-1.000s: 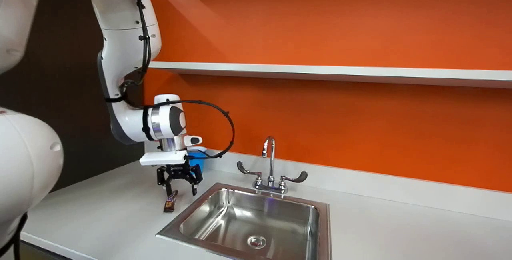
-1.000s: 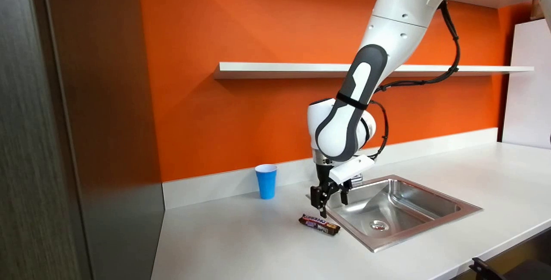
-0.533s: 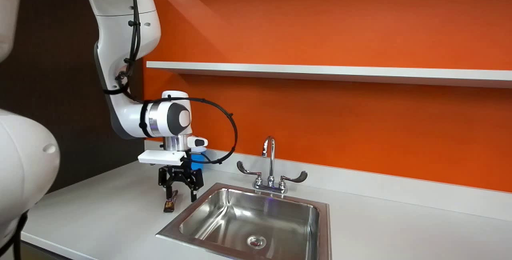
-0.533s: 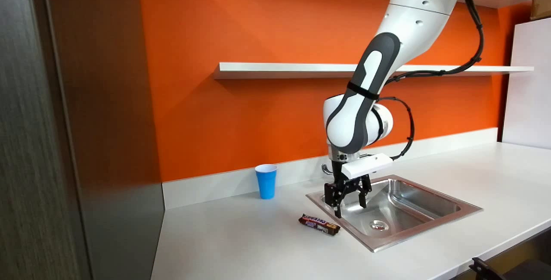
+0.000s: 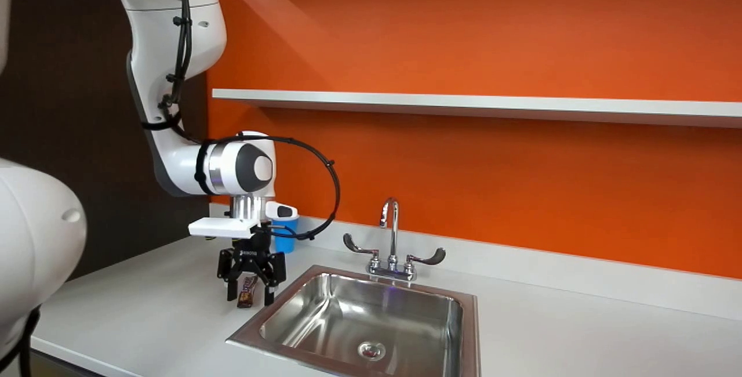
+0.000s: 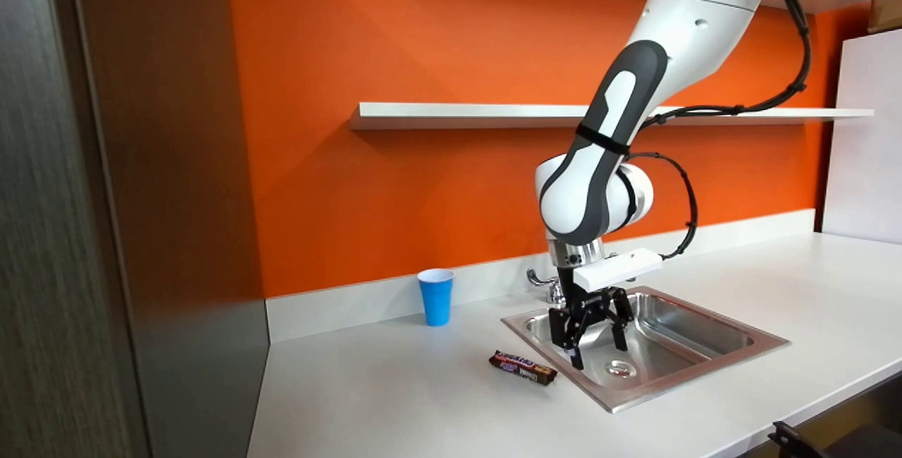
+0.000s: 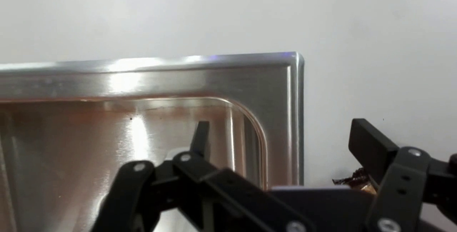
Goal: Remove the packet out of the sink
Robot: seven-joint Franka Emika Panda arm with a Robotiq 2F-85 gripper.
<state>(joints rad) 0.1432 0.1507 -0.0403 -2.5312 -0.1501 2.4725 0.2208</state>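
Hovering above the left side of the sink (image 6: 705, 368), your gripper (image 6: 599, 351) points down with its jaws spread well apart, released. Your packet (image 6: 523, 367), dark-wrapped with purple and yellowish patches, lies flat on the pale countertop (image 6: 387, 387), outside the basin and just left of the rim, with a narrow strip of counter between; you cannot make out its small print. In the wrist view you see one finger (image 7: 373, 150) hiding most of the packet, with only an end showing, while the opposite finger stands out against the basin and the rim's right edge runs between them. In an exterior view the packet (image 5: 246, 296) lines up with the gap between your fingers, though it lies apart from them. On the sink's far side you have the chrome faucet (image 5: 393, 238), its spout upright between two handles, and in the basin's floor the round drain (image 5: 371, 351). Farther left, near the backsplash (image 6: 324, 310), a blue cup (image 6: 437, 301) stands upright. Above, a white shelf (image 6: 458, 115) crosses the orange wall (image 6: 387, 204). A dark panel (image 6: 176, 232) bounds the counter on the left, and a white cabinet (image 6: 867, 148) stands at the right. Your white-and-grey arm (image 6: 690, 28) slants over the countertop, a black cable (image 5: 330, 163) looping out to the right of its wrist.
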